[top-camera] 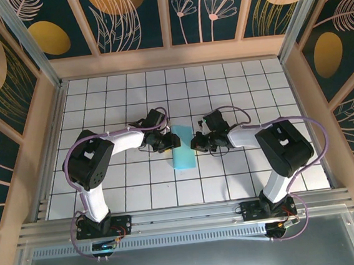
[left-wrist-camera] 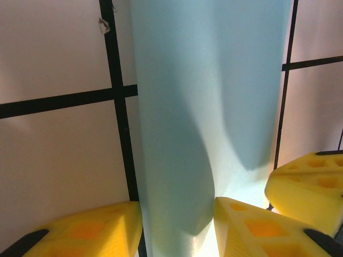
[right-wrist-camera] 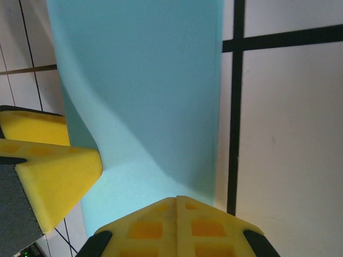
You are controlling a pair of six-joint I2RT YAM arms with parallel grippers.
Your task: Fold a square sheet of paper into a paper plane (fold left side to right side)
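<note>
The square sheet of paper (top-camera: 184, 154) lies on the white tiled surface (top-camera: 235, 89), close to the middle of the top frame. There it shows as a narrow light teal strip, longer than wide, running from top to bottom. From above we see its whole outline and both arms bent toward it, but not its relief. The left wrist camera gives the relief. There the paper (left-wrist-camera: 209, 96) runs from the top edge to the bottom edge of the frame. It is pale and matte, with a soft curved shadow across it, so it does not lie flat. In the right wrist frame the paper (right-wrist-camera: 144, 80) looks a stronger teal. A curved shadow line goes across it from the upper left down to the bottom middle.

In the top frame the left pincer (top-camera: 167, 142) is at the strip's left edge and the right pincer (top-camera: 198, 144) is just beside its right edge. Close up, the left pincer (left-wrist-camera: 178, 214) is released. Its yellow fingers (left-wrist-camera: 80, 230) stand apart at the bottom of the frame, one beside the paper's left edge and the other over the paper. The right pincer (right-wrist-camera: 177, 203) is clenched, its two pads meeting at the bottom middle, right at the near end of the paper. We cannot tell whether a paper edge is caught between them.
</note>
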